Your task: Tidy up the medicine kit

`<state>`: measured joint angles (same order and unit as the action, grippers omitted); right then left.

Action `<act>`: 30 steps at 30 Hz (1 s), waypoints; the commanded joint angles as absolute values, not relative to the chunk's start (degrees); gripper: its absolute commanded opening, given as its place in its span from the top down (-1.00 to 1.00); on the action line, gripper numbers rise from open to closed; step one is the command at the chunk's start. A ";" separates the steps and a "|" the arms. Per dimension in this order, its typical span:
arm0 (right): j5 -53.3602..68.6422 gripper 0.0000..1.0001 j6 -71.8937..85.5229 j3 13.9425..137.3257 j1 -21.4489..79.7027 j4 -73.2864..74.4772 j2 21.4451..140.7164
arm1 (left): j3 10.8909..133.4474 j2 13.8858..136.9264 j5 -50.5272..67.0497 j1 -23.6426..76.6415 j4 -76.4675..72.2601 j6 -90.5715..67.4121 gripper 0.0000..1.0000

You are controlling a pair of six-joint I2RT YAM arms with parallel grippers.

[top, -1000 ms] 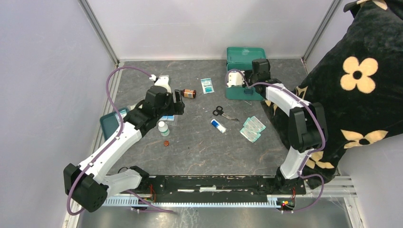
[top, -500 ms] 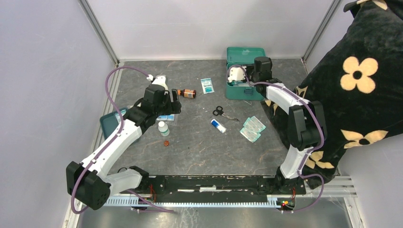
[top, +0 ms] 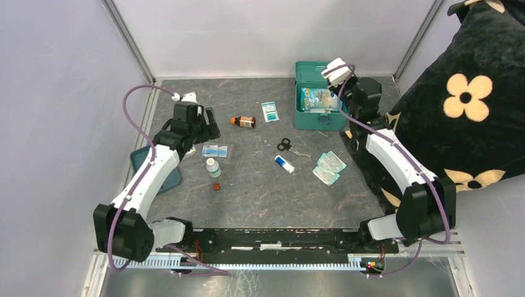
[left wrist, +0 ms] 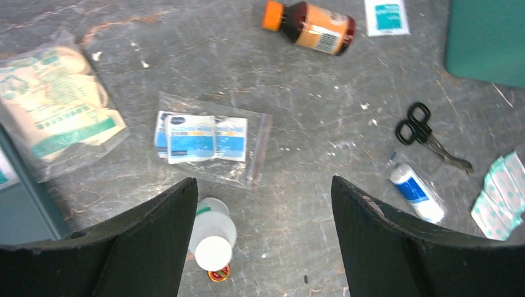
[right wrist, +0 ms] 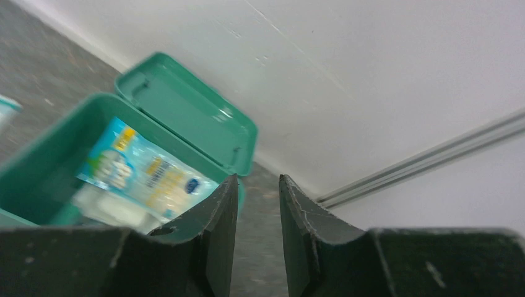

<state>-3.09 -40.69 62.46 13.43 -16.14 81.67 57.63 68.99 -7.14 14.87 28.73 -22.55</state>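
In medicine kit a packet; scissors before, bottle left.

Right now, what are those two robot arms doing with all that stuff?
They are packing the green medicine kit. One packet lies inside the open kit, and the right tool hangs near its lid, empty. The left tool hovers open over a plastic bag and a little white bottle. Scissors and a brown bottle wait on the table.
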 commanded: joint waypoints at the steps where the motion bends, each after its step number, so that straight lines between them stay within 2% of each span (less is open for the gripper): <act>1: -6.60 0.27 -10.03 64.47 13.40 -12.24 78.24 | 61.46 72.26 -8.45 10.73 30.83 -23.83 -0.70; 6: -1.28 0.26 10.07 62.26 13.41 -4.67 75.44 | 63.11 75.95 -12.49 7.38 32.05 -23.65 -0.69; 9: 3.78 0.26 16.60 56.81 14.38 -3.78 73.53 | 64.06 78.83 -14.91 6.62 32.06 -23.18 -0.62; 19: 3.73 0.14 14.92 40.51 18.72 -3.43 63.13 | 71.42 92.11 -25.05 6.42 32.95 -20.82 -0.54; 30: 8.93 0.14 14.69 35.45 19.68 -2.61 59.14 | 75.77 104.67 -26.97 5.39 32.75 -19.86 -0.33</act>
<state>6.59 13.80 36.88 19.03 -0.82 59.88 72.60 103.09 -24.56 6.04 33.17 -22.02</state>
